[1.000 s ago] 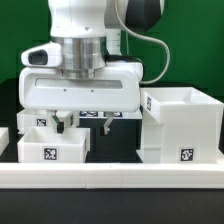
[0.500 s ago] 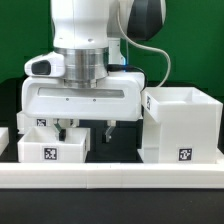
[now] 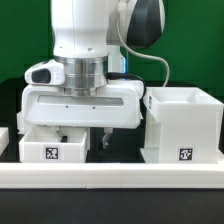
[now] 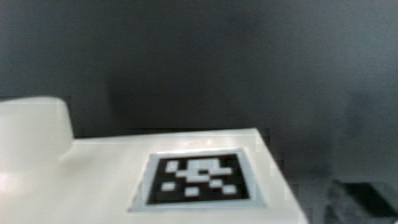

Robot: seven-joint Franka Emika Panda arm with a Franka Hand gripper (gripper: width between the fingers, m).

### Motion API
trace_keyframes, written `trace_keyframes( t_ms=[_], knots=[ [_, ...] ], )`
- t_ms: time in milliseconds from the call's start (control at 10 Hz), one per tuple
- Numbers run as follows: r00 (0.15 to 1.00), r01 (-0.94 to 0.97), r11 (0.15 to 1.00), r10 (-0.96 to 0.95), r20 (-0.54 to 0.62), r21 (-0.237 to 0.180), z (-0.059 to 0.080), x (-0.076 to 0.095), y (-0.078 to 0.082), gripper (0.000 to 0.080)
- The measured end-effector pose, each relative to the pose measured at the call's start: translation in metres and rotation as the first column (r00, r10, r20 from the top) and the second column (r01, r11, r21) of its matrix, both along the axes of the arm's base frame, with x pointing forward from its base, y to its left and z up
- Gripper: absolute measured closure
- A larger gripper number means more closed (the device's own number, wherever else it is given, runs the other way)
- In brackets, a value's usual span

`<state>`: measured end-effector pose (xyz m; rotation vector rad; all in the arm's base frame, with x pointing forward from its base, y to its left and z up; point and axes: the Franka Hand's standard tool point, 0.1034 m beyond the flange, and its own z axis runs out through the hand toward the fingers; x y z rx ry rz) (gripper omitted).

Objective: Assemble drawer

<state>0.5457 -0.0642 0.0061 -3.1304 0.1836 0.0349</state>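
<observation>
Currently: gripper (image 3: 83, 136) low, jaws spread wide; small drawer tray (image 3: 52, 147) directly beneath, toward exterior view's left; large shell (image 3: 183, 125) just beside, toward right; square tag (image 4: 192, 178) low in wrist view.

The arm (image 3: 82, 28) is standing nearly upright in front of me, and its grey-banded wrist (image 3: 82, 72) is pointing straight down. Below it, the broad white body of the gripper (image 3: 82, 138) is sitting level and square-on in the exterior view, low in the scene. Its two dark fingers (image 3: 103, 135) are hanging downward with the jaws spread well apart, and I'm seeing nothing pinched between them.
</observation>
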Motion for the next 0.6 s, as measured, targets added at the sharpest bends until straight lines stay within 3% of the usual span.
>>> trace_keyframes(
  t_ms=[100,200,300,400,600],
  knots=[
    [1.0,0.0,1.0,0.0,-0.001,0.0,-0.0004,-0.0004,0.0002,0.0397],
    [1.0,0.0,1.0,0.0,-0.002,0.0,-0.0004,-0.0005,0.0002,0.0583],
    [1.0,0.0,1.0,0.0,-0.002,0.0,-0.0004,-0.0005,0.0002,0.0583],
    [1.0,0.0,1.0,0.0,-0.002,0.0,-0.0005,-0.0006,0.0003,0.0739],
    [1.0,0.0,1.0,0.0,-0.002,0.0,-0.0005,-0.0006,0.0003,0.0758]
  ],
)
